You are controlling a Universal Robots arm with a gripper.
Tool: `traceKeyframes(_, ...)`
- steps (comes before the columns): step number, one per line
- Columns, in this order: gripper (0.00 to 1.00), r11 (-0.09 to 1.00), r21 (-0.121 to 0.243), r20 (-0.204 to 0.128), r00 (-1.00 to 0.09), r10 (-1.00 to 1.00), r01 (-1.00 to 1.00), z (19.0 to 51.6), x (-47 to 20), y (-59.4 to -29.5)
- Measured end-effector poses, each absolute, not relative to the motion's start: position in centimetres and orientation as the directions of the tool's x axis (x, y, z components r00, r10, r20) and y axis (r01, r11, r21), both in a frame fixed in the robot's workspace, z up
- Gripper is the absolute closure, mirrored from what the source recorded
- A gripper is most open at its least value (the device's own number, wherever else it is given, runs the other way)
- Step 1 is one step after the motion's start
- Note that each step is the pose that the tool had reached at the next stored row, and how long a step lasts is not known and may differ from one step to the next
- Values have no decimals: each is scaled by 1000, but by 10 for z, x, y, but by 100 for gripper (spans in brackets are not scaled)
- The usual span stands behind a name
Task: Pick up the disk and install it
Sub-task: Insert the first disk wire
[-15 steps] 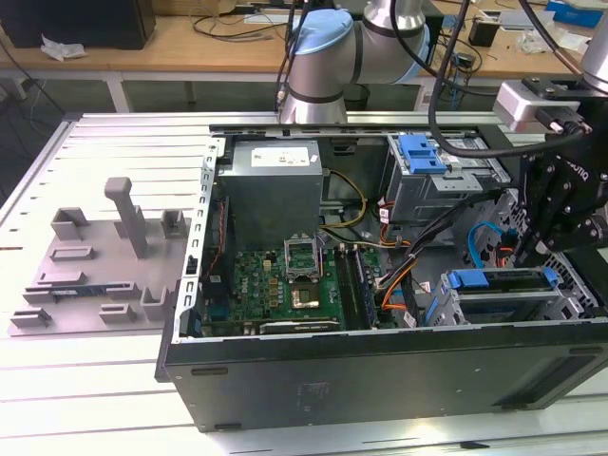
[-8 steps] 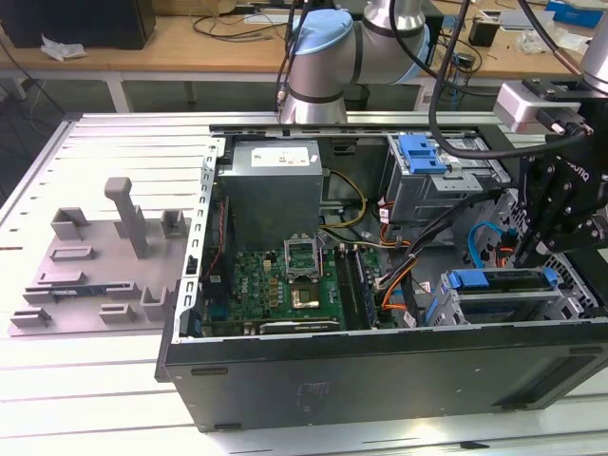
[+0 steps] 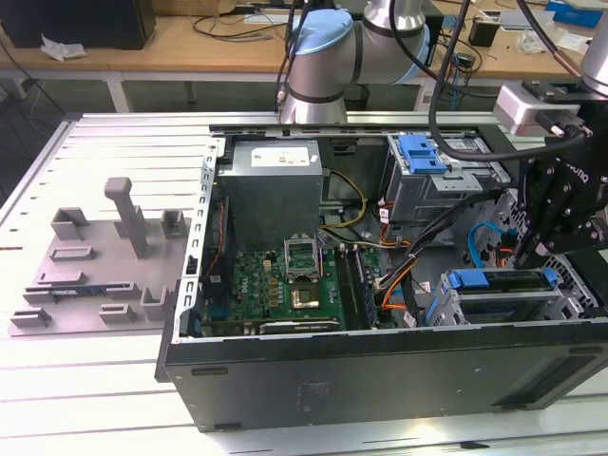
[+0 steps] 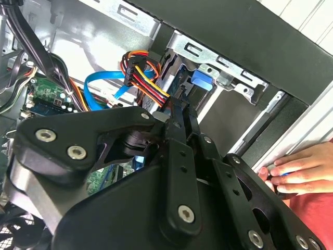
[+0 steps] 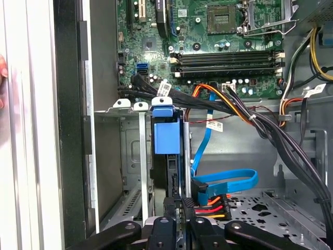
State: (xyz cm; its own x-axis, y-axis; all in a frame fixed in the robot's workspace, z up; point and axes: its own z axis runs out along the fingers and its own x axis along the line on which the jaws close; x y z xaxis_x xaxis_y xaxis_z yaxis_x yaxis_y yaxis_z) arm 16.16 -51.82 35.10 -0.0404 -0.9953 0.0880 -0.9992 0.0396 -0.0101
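The disk (image 5: 167, 136) stands on edge in the lower drive bay, its blue carrier tab facing the motherboard. In the exterior view the disk's blue frame (image 3: 496, 278) runs along the top of the bay at the case's front right corner. My black gripper (image 5: 177, 212) is over the disk's end that faces away from the motherboard, and its fingers (image 5: 161, 225) are closed on the disk's thin edge. In the exterior view the gripper (image 3: 528, 258) hangs just above the bay. The second wrist view has the gripper's linkage (image 4: 179, 156) pointing at the blue carrier (image 4: 200, 79).
Blue and orange-red cables (image 5: 216, 195) lie right beside the disk's end. A grey cage with a blue latch (image 3: 424, 152) sits behind the bay, and a grey box with a white label (image 3: 275, 157) is further to the exterior view's left. A person's hand (image 4: 297, 171) is beyond the case edge.
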Motion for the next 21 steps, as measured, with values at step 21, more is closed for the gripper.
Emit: traceKeyframes(21, 83, 39, -10, 88, -40, -995, -999, 346, 162, -518)
